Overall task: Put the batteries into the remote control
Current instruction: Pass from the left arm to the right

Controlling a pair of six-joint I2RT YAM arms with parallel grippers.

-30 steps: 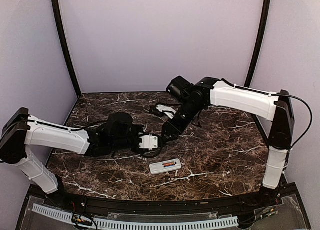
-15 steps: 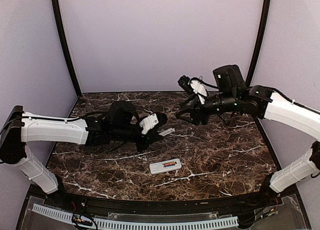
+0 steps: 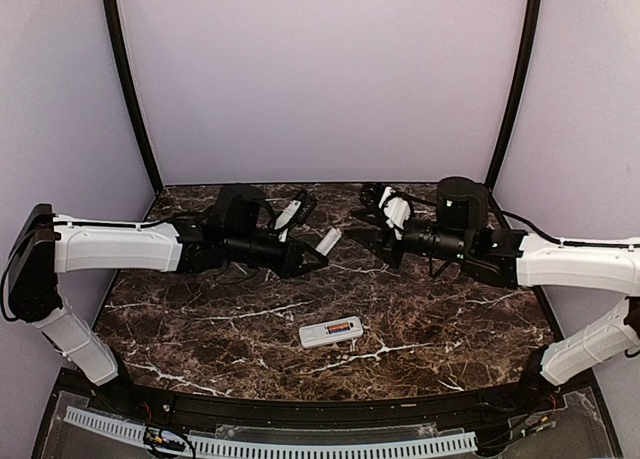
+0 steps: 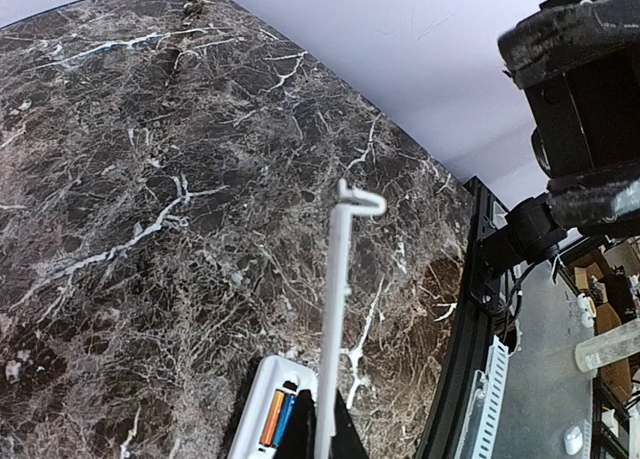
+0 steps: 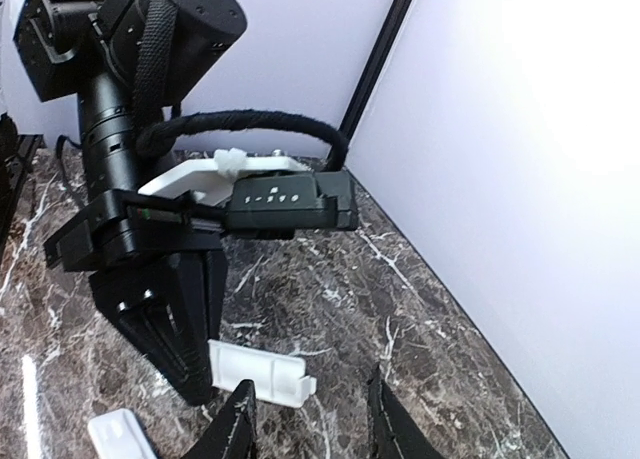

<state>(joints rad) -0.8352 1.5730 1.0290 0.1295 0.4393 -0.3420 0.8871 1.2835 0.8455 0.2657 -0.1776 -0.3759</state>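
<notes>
Batteries [image 4: 277,417], one orange and one blue, lie side by side in the open compartment of the remote control [image 3: 331,331], which rests back-up on the surface [image 3: 450,309]. So the loading itself looks done, though you cannot tell from these views whether both cells are pressed fully home.

Your left tool [image 3: 312,255] is clenched on the thin white cover [image 3: 328,241], holding it in the air beyond the remote and well apart from it. Your right tool [image 5: 310,429] hangs on the far side of the remote too, near the cover, with its fingers spread and nothing between them.

What seems left is bringing the cover down onto the remote and closing the compartment.
</notes>
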